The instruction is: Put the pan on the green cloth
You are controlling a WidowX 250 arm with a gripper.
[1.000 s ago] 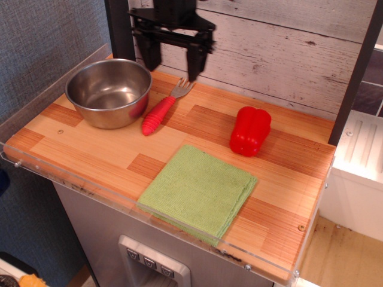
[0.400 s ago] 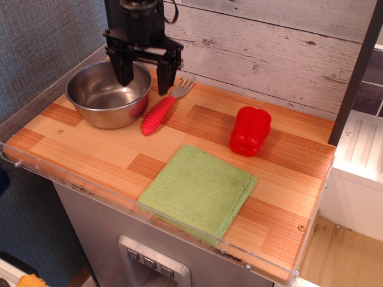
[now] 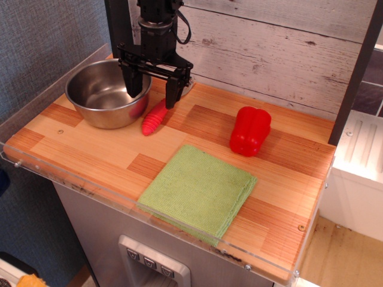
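The pan [image 3: 105, 92] is a shiny steel bowl standing at the back left of the wooden counter. The green cloth [image 3: 198, 190] lies folded flat near the front edge, right of the middle. My black gripper [image 3: 154, 89] hangs open over the pan's right rim. Its left finger reaches down inside the pan near the rim and its right finger is outside, over the red fork handle. It holds nothing.
A fork with a red ribbed handle [image 3: 155, 116] lies just right of the pan, its tines hidden behind my gripper. A red pepper [image 3: 250, 130] stands at the right middle. A clear plastic lip [image 3: 72, 179] edges the counter's front and left.
My gripper has moved left from above the fork's tines to the pan, then lowered so its fingers straddle the pan's right rim. The pan, fork, pepper and cloth have not moved.
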